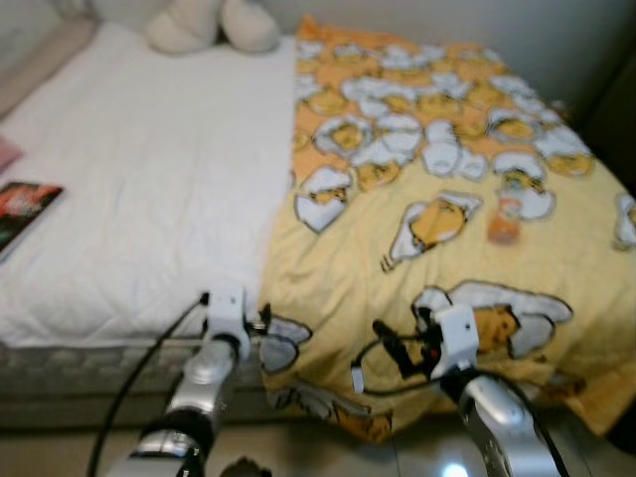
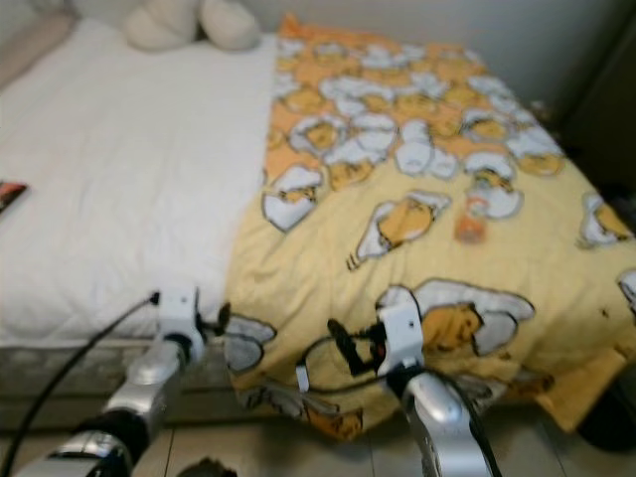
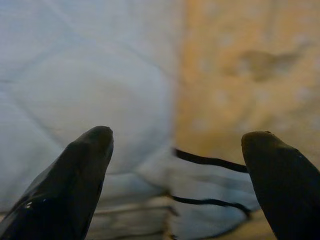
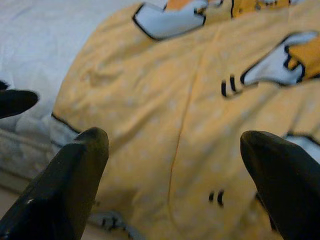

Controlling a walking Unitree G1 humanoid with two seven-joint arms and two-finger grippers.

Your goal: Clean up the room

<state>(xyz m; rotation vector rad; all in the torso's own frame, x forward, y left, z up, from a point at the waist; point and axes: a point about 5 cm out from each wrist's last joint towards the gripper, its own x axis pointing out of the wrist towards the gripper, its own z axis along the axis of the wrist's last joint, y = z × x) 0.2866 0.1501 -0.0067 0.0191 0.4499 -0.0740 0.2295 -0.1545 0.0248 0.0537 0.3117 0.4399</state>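
Note:
A yellow blanket [image 1: 437,169] with a cartoon print covers the right half of the bed and hangs over its front edge. On it lies a small orange bottle [image 1: 505,221]. The white sheet [image 1: 149,169] is bare on the left half. My left gripper [image 1: 262,322] hovers at the front edge where blanket meets sheet, fingers open with nothing between them [image 3: 177,137]. Low over the blanket's front part, my right gripper [image 1: 390,340] is also open and holds nothing [image 4: 172,137].
A dark book [image 1: 25,211] lies at the bed's left edge. A cream plush toy [image 1: 214,25] rests at the head of the bed. The mattress side [image 1: 79,368] and a tiled floor [image 1: 298,447] are just before me.

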